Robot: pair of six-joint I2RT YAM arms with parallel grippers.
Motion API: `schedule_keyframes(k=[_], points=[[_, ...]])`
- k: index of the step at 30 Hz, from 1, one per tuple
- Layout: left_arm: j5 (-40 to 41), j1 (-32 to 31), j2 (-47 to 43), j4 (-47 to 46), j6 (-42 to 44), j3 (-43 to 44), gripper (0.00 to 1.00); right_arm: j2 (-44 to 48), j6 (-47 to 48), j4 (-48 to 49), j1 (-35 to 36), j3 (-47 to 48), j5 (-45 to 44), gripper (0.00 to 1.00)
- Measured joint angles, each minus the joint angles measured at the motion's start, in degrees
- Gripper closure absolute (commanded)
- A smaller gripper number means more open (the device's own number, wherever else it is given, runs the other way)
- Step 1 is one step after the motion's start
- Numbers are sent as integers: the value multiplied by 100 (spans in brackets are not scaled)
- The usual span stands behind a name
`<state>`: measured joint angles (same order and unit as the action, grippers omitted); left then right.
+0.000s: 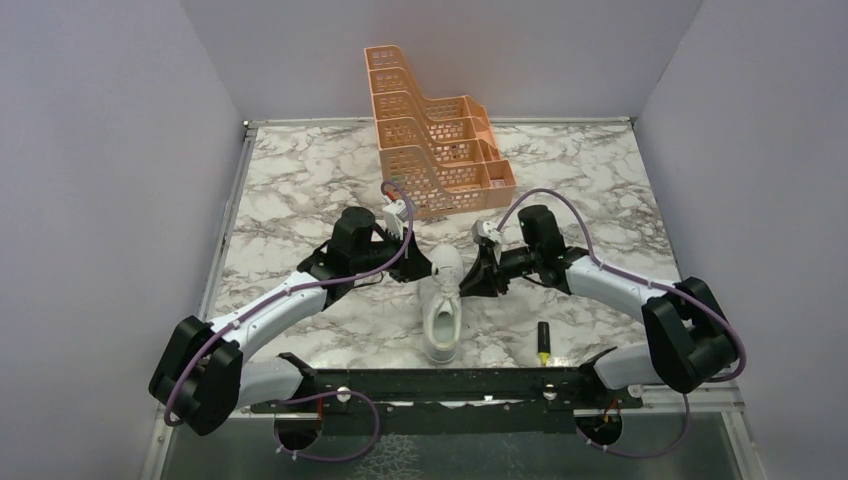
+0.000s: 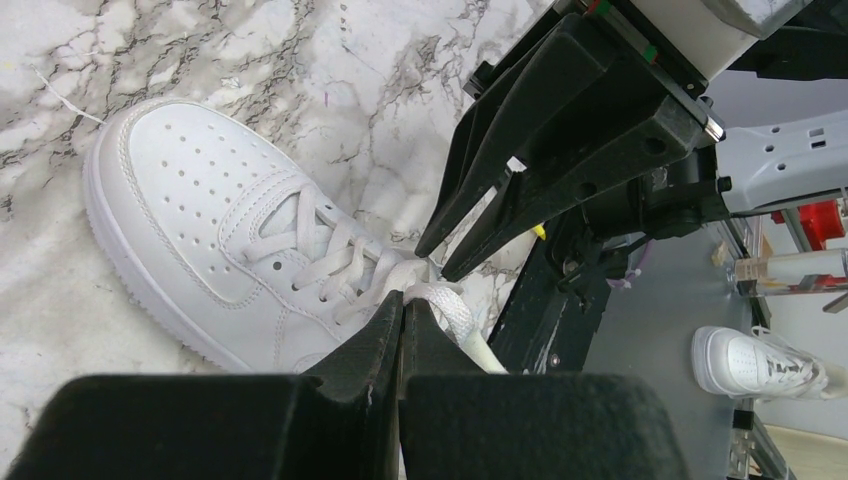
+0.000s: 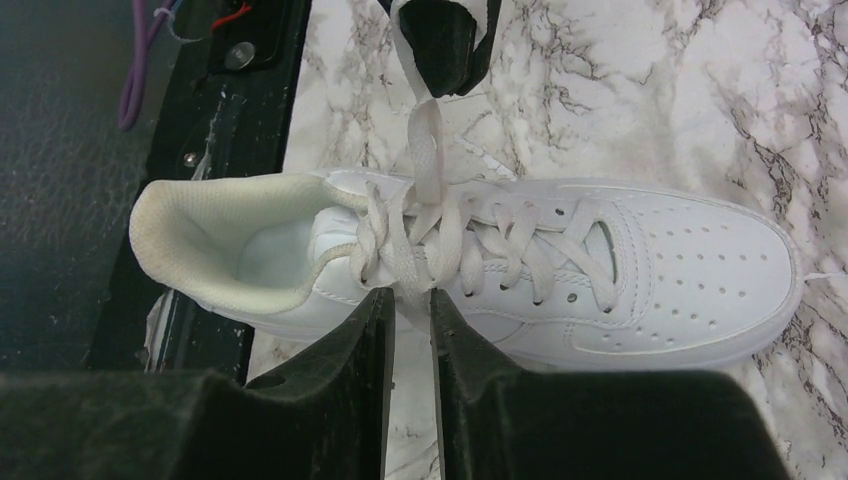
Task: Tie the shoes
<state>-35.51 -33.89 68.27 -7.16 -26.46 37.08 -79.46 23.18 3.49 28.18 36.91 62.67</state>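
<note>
An all-white low sneaker (image 1: 441,310) with long white laces lies on the grey-veined marble table (image 1: 300,180). It is in the lower middle of the top view, between the two arms. The left gripper (image 2: 402,305) is squeezed tight on one flat white lace (image 2: 452,308). The right gripper (image 3: 412,300) has its fingers close together, slightly open around the other white lace (image 3: 408,280). An orange plastic rack (image 1: 435,140) stands at the upper middle. A yellow-and-black pen (image 1: 544,342) lies at the lower right of the sneaker.
</note>
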Motion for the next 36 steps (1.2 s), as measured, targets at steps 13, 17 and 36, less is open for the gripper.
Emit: schedule_keyframes(k=[13, 17, 36], points=[[0, 0, 0, 2, 22, -2, 100, -166, -11, 7, 0, -11, -17, 87], [0, 0, 0, 4, 35, 0, 100, -175, -50, 39, 0, -11, -46, 99], [0, -37, -739, 564, 142, -339, 100, 1451, -4210, -1421, 452, 236, -1827, 99]])
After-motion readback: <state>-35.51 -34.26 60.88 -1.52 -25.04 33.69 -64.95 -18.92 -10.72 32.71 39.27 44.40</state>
